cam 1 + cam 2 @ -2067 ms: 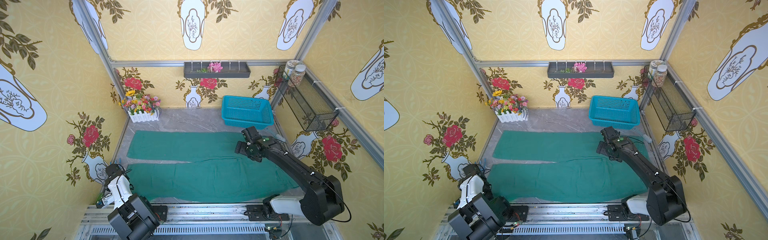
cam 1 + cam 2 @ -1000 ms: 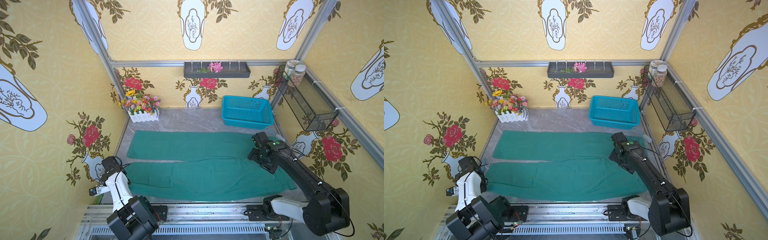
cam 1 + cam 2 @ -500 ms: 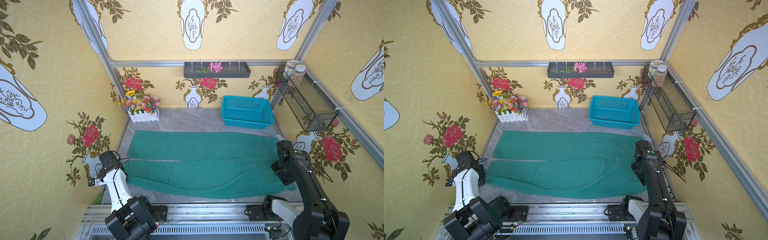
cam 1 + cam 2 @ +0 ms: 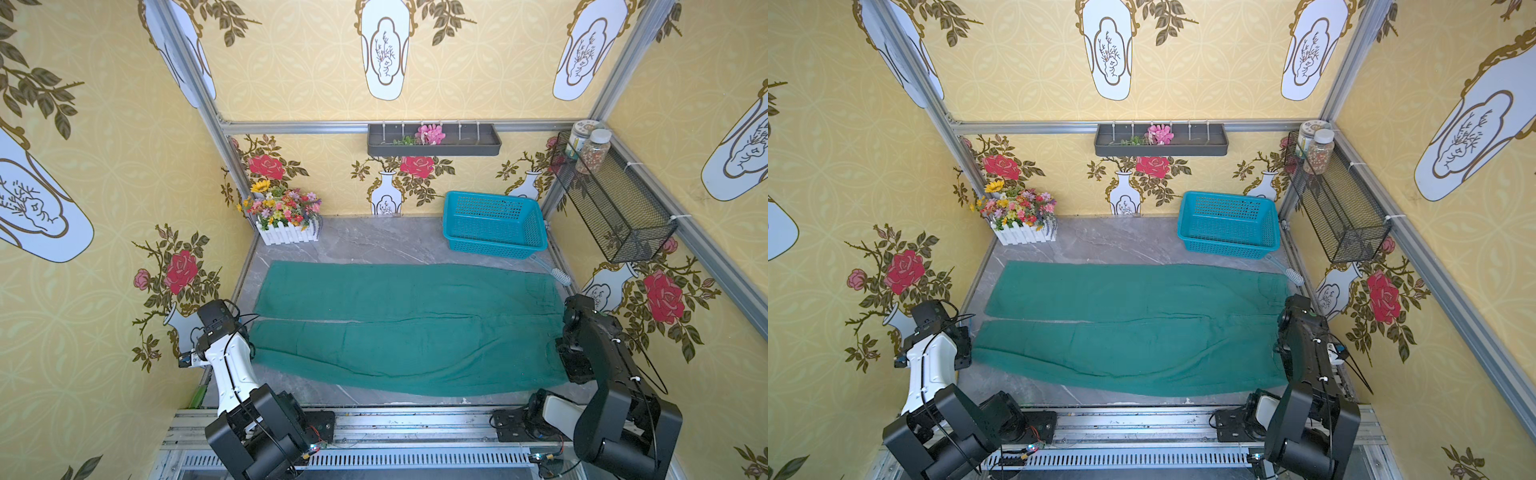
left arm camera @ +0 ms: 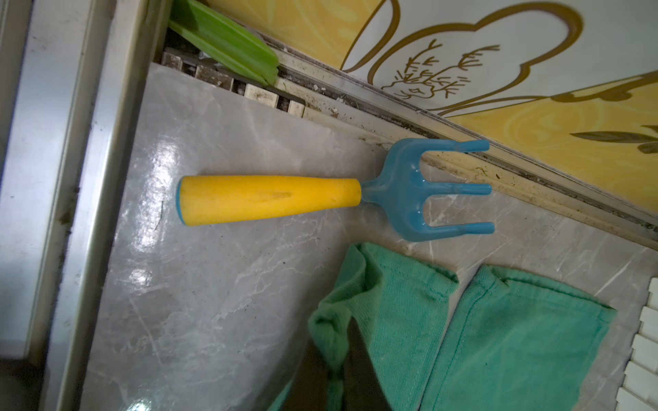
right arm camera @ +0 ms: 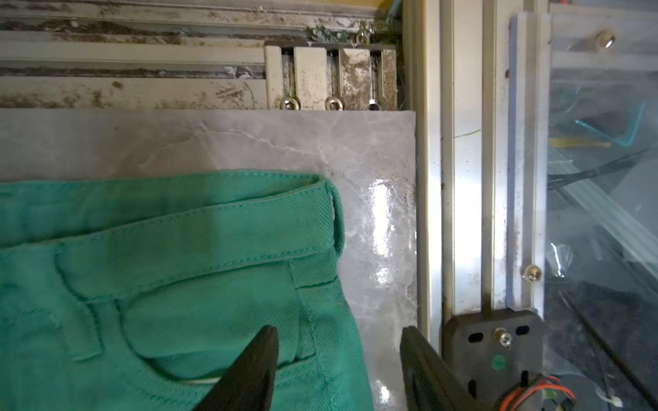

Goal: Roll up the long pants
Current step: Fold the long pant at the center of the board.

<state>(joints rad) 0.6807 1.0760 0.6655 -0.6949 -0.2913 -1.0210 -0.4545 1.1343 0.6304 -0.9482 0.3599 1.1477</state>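
Note:
The long pants [image 4: 407,328] lie flat on the grey marble table in both top views, legs pointing left and waist at the right [image 4: 1133,328]. My left gripper [image 5: 336,359] is shut on the cuff of the near leg [image 5: 388,313], and the fabric bunches between its dark fingers. My right gripper [image 6: 338,331] is open at the near right corner of the waist. One of its fingers [image 6: 256,359] is over the pocket, the other [image 6: 420,359] over bare table beside the side seam. The waistband [image 6: 199,227] lies flat beyond them.
A toy fork [image 5: 270,199] with a yellow handle and blue prongs lies by the left wall beside the cuffs. A turquoise basket [image 4: 494,224], a brush [image 4: 555,272] and a flower planter [image 4: 286,220] stand at the back. A wire shelf [image 4: 615,199] hangs on the right wall.
My right arm has swung from the middle of the pants to the near right waist corner, its jaws narrowing. My left arm has drawn the near cuff up and toward the back, and the leg now lies closer to the far one.

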